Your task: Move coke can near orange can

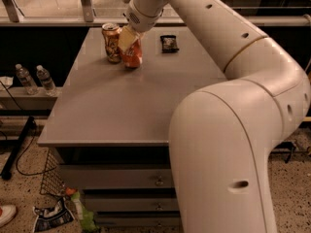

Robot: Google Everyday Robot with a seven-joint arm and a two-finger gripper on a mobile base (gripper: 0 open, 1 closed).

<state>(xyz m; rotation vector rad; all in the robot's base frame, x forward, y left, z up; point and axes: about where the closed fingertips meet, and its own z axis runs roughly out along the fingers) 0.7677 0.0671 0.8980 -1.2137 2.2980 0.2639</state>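
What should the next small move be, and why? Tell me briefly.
Probably set it level and open the claw. The claw grips the coke can, which is slightly tilted and right beside the orange can at the far end of the table. Only the release seems left.

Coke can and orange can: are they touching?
Cannot tell. In the camera view the outlines of the coke can and the orange can meet, showing neither clear gap nor contact. The gripper sits over the coke can's top.
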